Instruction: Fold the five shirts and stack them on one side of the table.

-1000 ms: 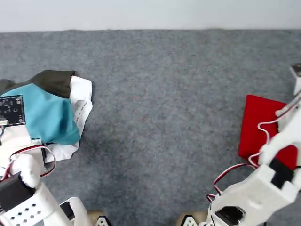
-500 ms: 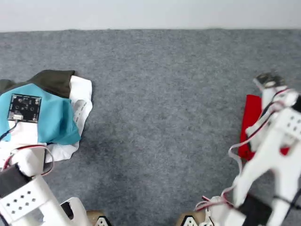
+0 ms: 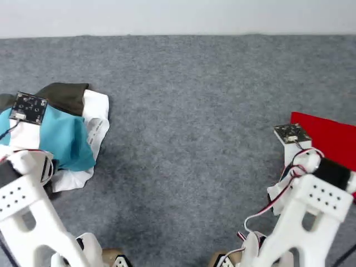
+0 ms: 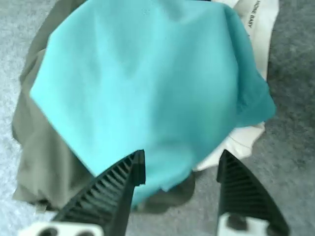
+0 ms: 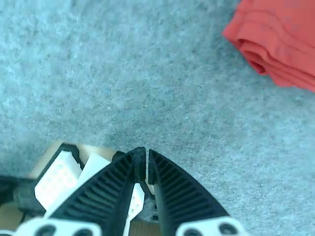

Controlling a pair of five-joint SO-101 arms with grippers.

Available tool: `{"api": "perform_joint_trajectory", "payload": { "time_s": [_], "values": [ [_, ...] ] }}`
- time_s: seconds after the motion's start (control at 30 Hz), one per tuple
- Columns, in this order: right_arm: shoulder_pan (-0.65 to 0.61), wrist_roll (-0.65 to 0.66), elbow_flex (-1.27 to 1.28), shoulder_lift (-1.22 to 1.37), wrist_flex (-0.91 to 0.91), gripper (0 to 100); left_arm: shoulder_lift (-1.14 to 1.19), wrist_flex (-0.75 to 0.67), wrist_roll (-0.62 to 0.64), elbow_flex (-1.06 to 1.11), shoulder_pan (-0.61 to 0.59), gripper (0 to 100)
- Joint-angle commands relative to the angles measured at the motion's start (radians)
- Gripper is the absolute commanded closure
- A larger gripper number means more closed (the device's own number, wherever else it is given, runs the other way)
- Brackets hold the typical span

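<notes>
hidden/cut off: pile [image 3: 83, 167] of loose shirts runs off the high view's left edge, and the left arm [image 3: 25, 206] covers its near part. The red shirt [image 3: 328, 139] is cut by the right edge, one corner behind the right arm [image 3: 303, 217].
pile makeup: teal shirt [image 4: 147, 78] on top, white shirt [image 4: 256, 24] under it and poking out toward the middle of the counter [image 3: 194, 111], dark olive shirt [image 4: 34, 147] on the far side. All crumpled; anything deeper, can't tell.
left claw [image 4: 182, 164]: released, jaws wide apart, nothing between them.
teal shirt vs left claw: claw sits over the shirt's edge, where teal meets white (touching the cloth or just above it, can't tell).
right claw [image 5: 146, 153]: clenched, jaws together with barely a slit, grasping nothing, over bare grey counter near the front edge.
red shirt vs right claw: folded flat at the right side of the counter, layered edge facing the claw, clearly apart from the tips.
</notes>
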Motion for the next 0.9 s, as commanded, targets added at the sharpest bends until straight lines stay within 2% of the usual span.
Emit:
{"api": "perform_joint_trajectory", "payload": {
  "time_s": [0.0, 0.1, 0.2, 0.23, 0.33, 0.4, 0.6, 0.87],
  "values": [
    [-0.01, -0.026, -0.005, -0.054, 0.041, 99.0, 0.084, -0.132, -0.008, 0.03, 0.011, 75],
    [-0.01, -0.026, -0.005, -0.064, 0.041, 99.0, 0.163, -0.272, -0.005, 0.091, 0.011, 80],
    [-0.01, -0.026, -0.005, -0.065, 0.041, 99.0, 0.218, -0.381, -0.005, 0.127, 0.044, 95],
    [-0.01, -0.025, -0.005, -0.068, 0.041, 99.0, 0.229, -0.391, -0.005, 0.125, 0.061, 99],
    [-0.01, -0.025, -0.005, -0.07, 0.039, 99.0, 0.201, -0.35, 0.009, 0.094, 0.123, 99],
    [-0.01, -0.025, -0.005, -0.071, 0.039, 99.0, 0.15, -0.304, 0.069, 0.061, 0.183, 99],
    [-0.008, -0.025, -0.005, -0.071, 0.041, 99.0, -0.043, -0.218, 0.238, -0.061, 0.457, 99],
    [-0.008, -0.025, -0.005, -0.071, 0.041, 99.0, -0.089, -0.259, 0.313, -0.073, 0.888, 99]
  ]
}}
